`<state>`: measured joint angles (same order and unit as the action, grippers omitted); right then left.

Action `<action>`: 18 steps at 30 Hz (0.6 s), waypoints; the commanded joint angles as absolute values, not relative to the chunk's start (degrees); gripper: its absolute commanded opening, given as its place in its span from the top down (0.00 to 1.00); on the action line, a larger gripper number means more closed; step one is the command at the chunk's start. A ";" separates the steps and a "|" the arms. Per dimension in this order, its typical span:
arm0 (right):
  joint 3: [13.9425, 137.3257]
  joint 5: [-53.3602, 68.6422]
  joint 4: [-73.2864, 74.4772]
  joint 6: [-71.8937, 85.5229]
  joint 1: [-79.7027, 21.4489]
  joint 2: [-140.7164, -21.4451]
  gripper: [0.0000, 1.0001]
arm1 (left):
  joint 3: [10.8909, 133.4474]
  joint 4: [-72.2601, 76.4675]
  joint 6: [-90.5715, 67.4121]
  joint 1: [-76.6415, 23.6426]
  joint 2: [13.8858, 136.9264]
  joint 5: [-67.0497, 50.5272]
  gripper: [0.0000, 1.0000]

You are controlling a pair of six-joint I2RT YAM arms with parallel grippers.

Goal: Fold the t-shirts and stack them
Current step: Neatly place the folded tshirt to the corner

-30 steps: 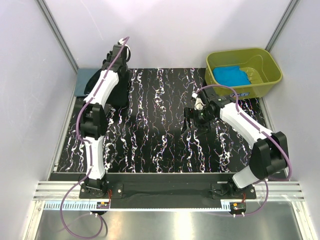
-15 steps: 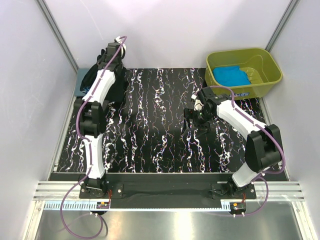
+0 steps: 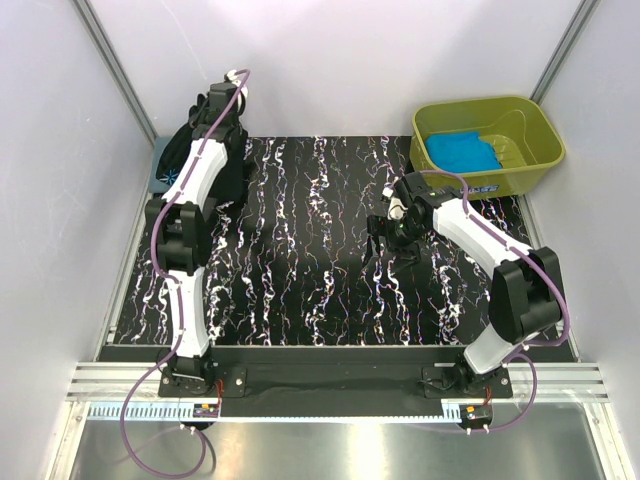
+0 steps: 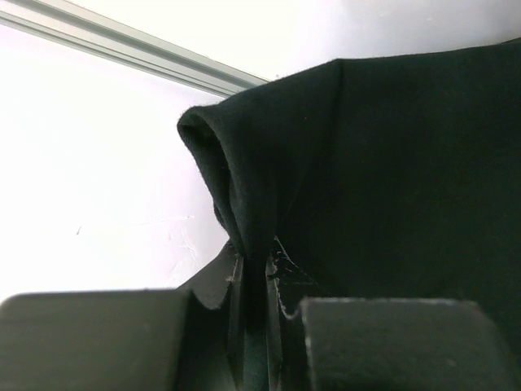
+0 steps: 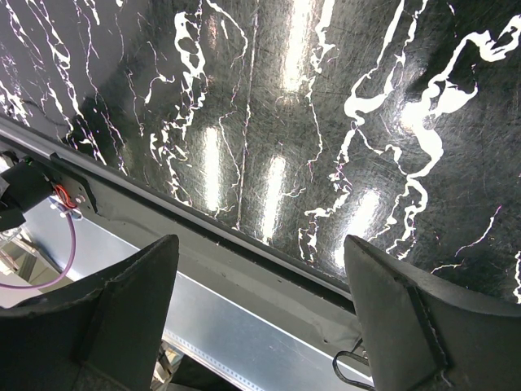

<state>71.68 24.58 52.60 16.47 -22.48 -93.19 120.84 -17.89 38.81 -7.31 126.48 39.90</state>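
At the far left corner of the tabletop (image 3: 320,280), the black t-shirt (image 4: 391,179) is pinched in the narrow jaws of the left gripper (image 4: 254,277); the right gripper (image 5: 260,252) is held wide and empty mid-surface; pick-up is judged in hand; spreading flat is required next.

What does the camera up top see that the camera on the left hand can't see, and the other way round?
Only the top view shows the green tub with the turquoise t-shirt inside, the marbled table, the grey-blue t-shirt at the far left edge, and the right gripper above the table. Only the left wrist view shows, up close, a fold of cloth pinched in the left gripper. Both show the black t-shirt that this gripper holds.
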 commanded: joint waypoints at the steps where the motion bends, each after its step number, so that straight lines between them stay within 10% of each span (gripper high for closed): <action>1: 73.48 24.78 52.82 15.91 -21.97 -93.52 0.11 | 124.10 -12.48 40.69 -6.77 122.35 41.39 1.00; 18: 73.48 24.87 52.82 15.82 -21.80 -93.95 0.11 | 122.61 -10.63 41.05 -4.83 121.55 40.69 1.00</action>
